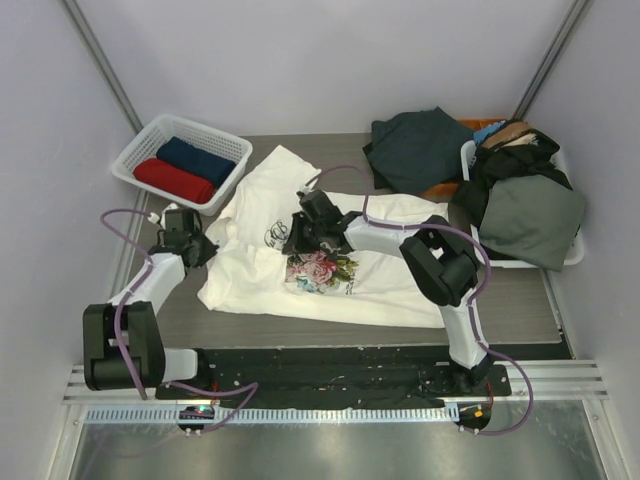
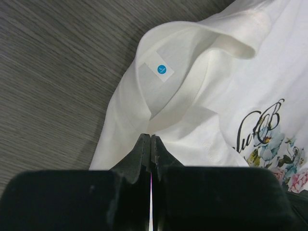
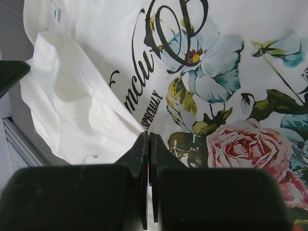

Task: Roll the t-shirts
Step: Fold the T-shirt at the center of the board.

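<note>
Print (image 3: 150, 109): "SPECIALLY" was read on t-shirt (image 3: 72, 106)
Neck tag (image 2: 159, 70): marked with blue dot
Left end effector (image 2: 150, 139): closed together
Right end effector (image 3: 148, 137): closed together

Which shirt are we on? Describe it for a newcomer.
On the grey wood-grain table, look at the middle. A cream-white cloth t-shirt lies spread there. Unlike the rolled red shirt and navy shirt in the white plastic basket, it bears a pink-flower print.

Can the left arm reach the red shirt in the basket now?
Probably yes, after releasing the white shirt: the red shirt lies uncovered in the basket just beyond the left gripper.
</note>
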